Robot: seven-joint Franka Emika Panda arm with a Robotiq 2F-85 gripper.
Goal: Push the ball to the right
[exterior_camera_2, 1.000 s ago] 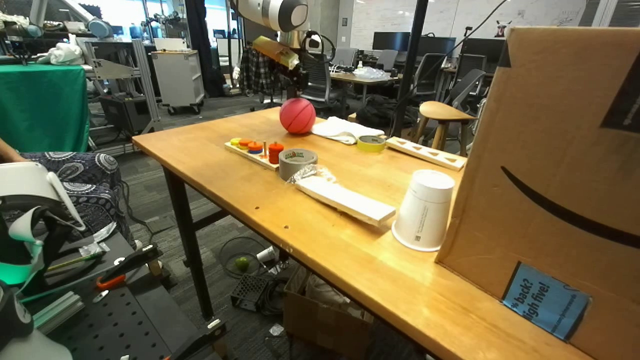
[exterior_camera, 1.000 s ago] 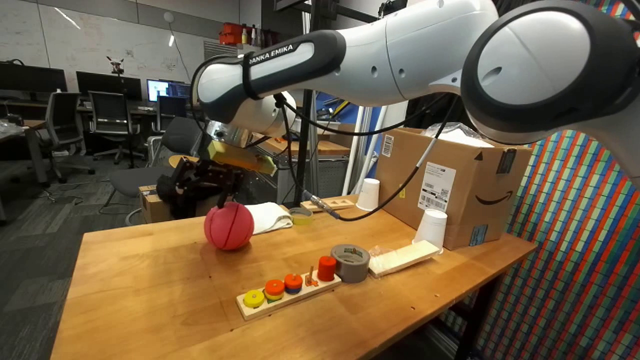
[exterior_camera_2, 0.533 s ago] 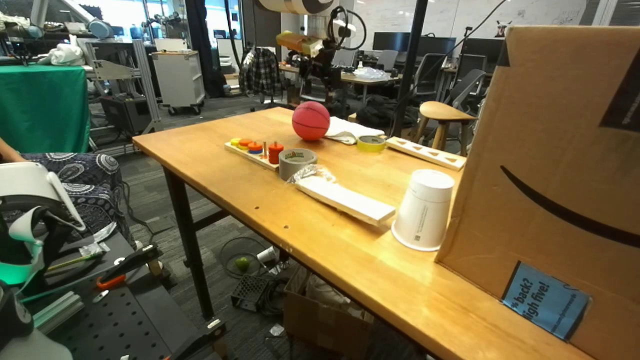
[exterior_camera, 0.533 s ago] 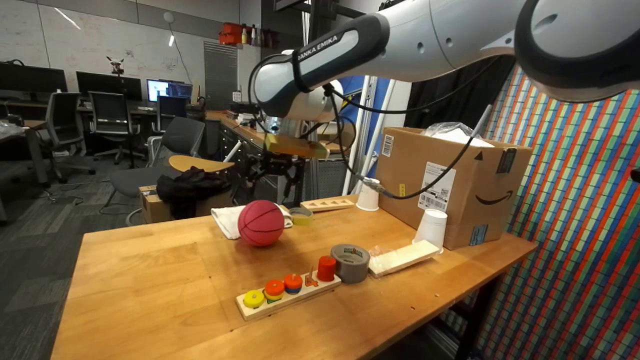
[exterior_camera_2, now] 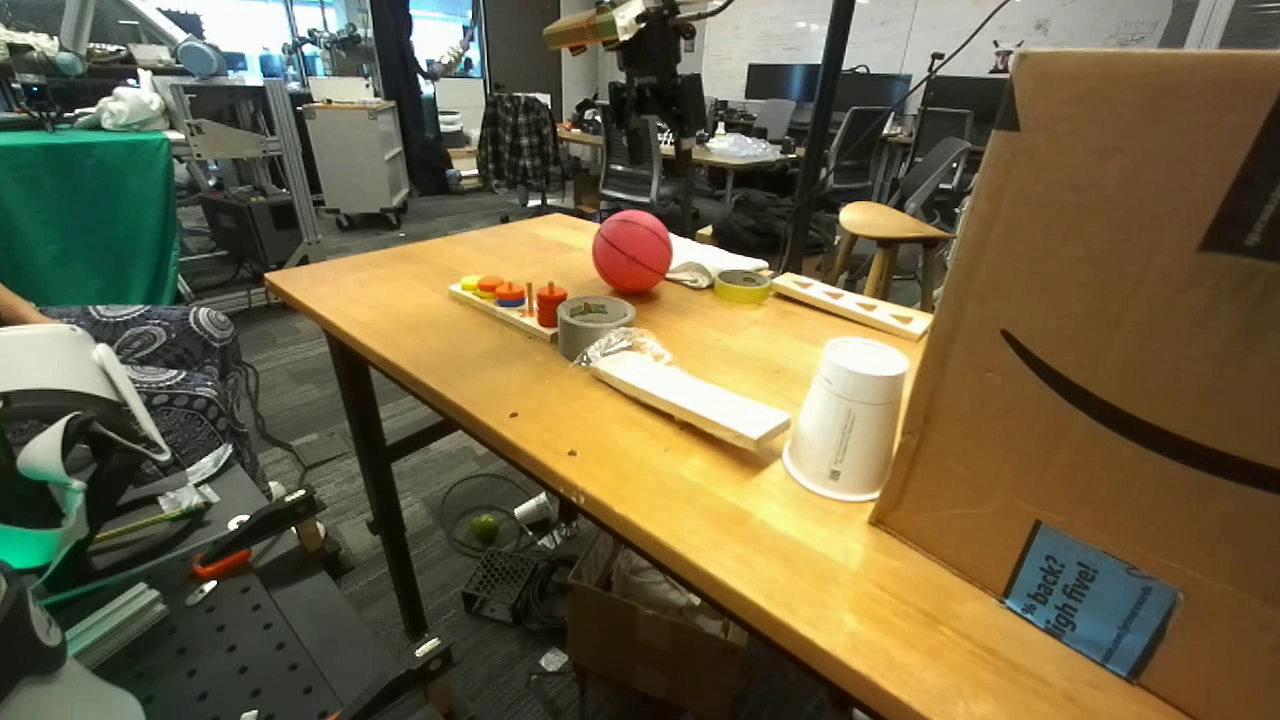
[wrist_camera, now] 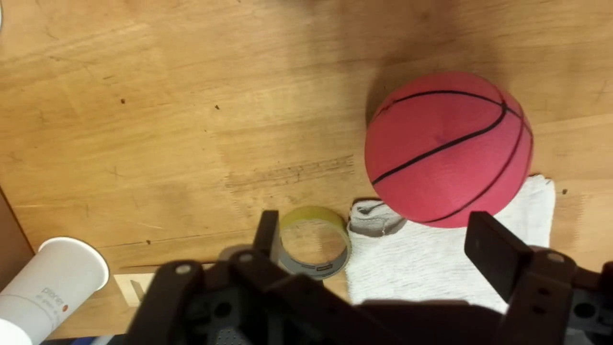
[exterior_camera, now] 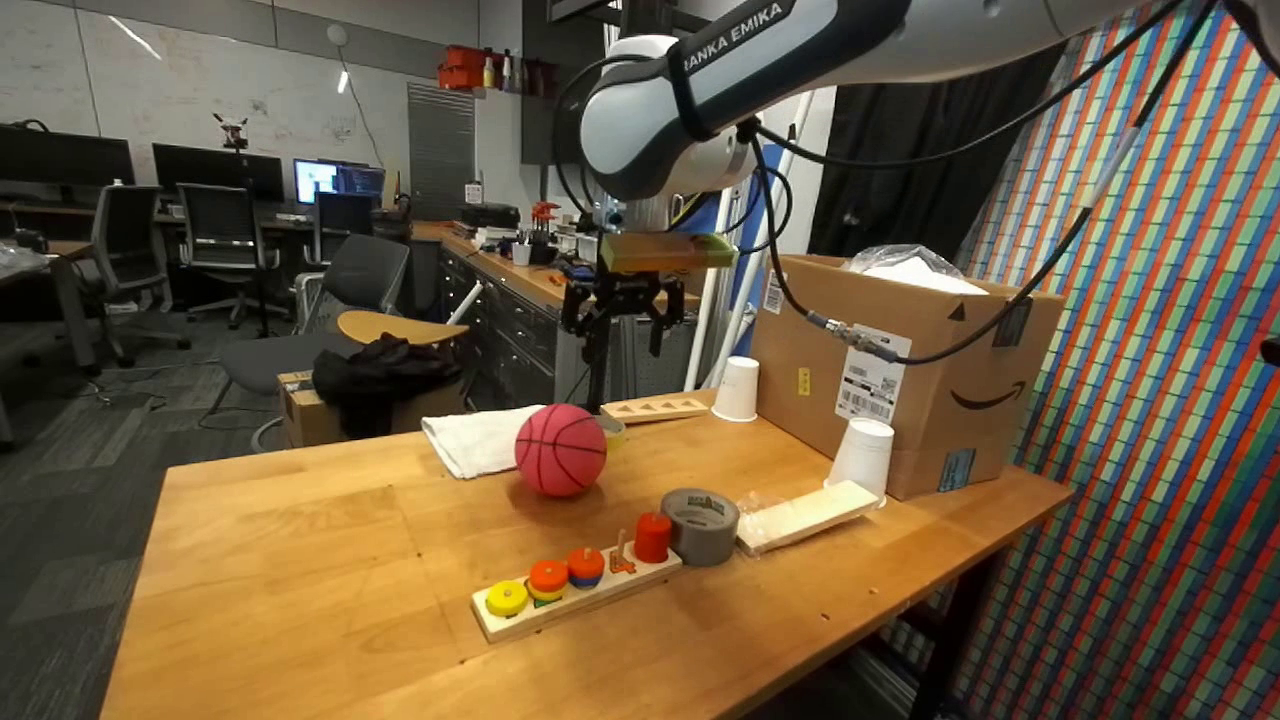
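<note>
Ball (exterior_camera: 561,450) on table (exterior_camera: 300,560), jaws apart above.

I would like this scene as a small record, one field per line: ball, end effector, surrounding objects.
Ball: pink, black-lined, on the wooden table
End effector: open and empty, above the table
White cloth: partly hidden by the ball
Yellow tape roll: next to the cloth
Gray tape roll: beside the stacking toy
White cups: upside down
</note>
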